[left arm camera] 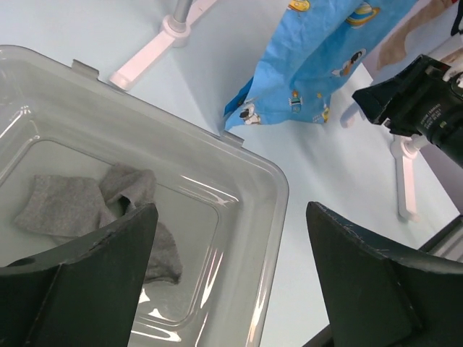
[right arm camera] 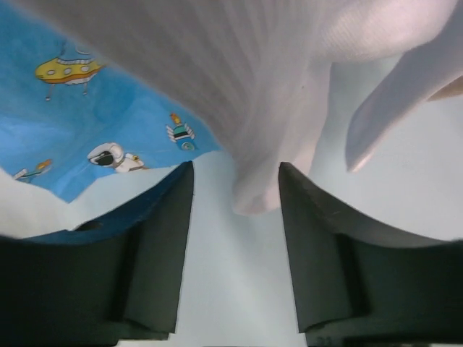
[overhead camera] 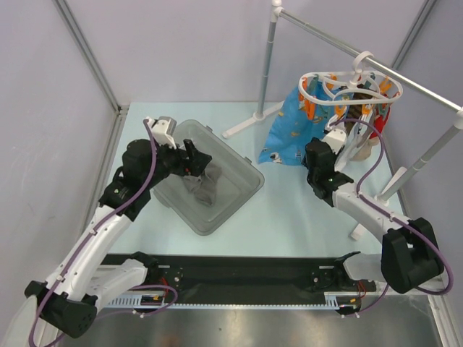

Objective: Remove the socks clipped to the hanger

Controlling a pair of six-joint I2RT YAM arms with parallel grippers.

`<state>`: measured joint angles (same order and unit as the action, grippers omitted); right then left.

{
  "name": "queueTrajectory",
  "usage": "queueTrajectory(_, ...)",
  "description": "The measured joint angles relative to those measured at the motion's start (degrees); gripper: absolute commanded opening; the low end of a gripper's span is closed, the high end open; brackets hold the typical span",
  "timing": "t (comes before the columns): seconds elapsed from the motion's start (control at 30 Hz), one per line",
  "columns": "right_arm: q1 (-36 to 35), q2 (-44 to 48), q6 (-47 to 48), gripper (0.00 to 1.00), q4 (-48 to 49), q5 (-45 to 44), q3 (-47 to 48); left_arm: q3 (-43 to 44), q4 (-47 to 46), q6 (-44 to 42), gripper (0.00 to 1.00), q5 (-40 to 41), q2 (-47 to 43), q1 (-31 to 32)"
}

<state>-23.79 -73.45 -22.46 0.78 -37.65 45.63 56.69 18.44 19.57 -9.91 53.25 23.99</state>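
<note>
Right gripper (right arm camera: 235, 184) straddles the white sock (right arm camera: 275, 94), hanging vertically, tip down.

Below the white ring hanger (overhead camera: 351, 85) hang a blue cartoon-print cloth (overhead camera: 293, 130) and a white sock (right arm camera: 275, 87); a grey sock (overhead camera: 205, 184) lies crumpled well to its left.

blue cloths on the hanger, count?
1. The blue cloth hangs off the left side of the hanger, left of the right hand. More may be hidden behind the socks.
</note>
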Motion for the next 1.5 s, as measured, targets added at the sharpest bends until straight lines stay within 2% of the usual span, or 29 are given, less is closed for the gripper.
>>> queueTrajectory(0.03,0.04,-0.42,0.09,0.45,0.28,-0.48,0.00,-0.37,-0.24,0.02,0.88,-0.52,-0.02,0.00)
queueTrajectory(0.07,0.07,-0.61,0.04,0.33,0.39,-0.76,0.00,-0.70,-0.37,0.15,0.87,-0.98,0.00,0.00)
queueTrajectory(0.13,0.09,-0.48,0.07,0.19,0.37,-0.94,0.00,-1.22,-0.48,0.66,0.86,-1.86,0.09,0.31)
queueTrajectory(0.17,0.09,-0.35,0.11,0.04,0.37,-0.94,0.00,-1.40,-0.63,0.96,0.85,-1.99,0.11,0.52)
queueTrajectory(0.2,0.09,-0.04,0.22,0.00,-0.11,-0.83,0.00,-1.55,-0.94,1.14,0.85,-2.10,0.17,1.03)
queueTrajectory(0.4,0.09,6.29,-1.53,0.00,-8.59,2.78,1.09,-1.64,-5.35,1.97,0.82,0.20,3.15,9.97)
queueTrajectory(0.67,0.09,19.04,-4.17,0.00,-19.39,14.64,3.56,-1.66,-13.55,2.40,0.85,3.76,14.60,22.21)
queueTrajectory(0.97,0.09,25.94,-7.63,0.00,-26.53,29.11,4.33,1.84,-24.30,-0.13,0.89,2.73,25.68,27.67)
queueTrajectory(1.23,0.09,28.52,-10.64,0.00,-27.19,34.10,4.33,11.34,-29.68,-5.16,0.87,-0.37,36.48,31.04)
queueTrajectory(1.33,0.09,29.09,-11.85,0.00,-27.43,35.04,4.33,13.29,-30.21,-6.64,0.84,-0.87,39.36,32.09)
queueTrajectory(1.43,0.09,30.14,-12.52,0.00,-27.58,35.56,4.33,14.53,-30.18,-7.85,0.77,-0.79,41.07,33.05)
queueTrajectory(1.5,0.09,30.80,-12.81,0.00,-27.58,35.67,4.33,15.10,-30.08,-8.57,0.55,-0.72,41.81,33.83)
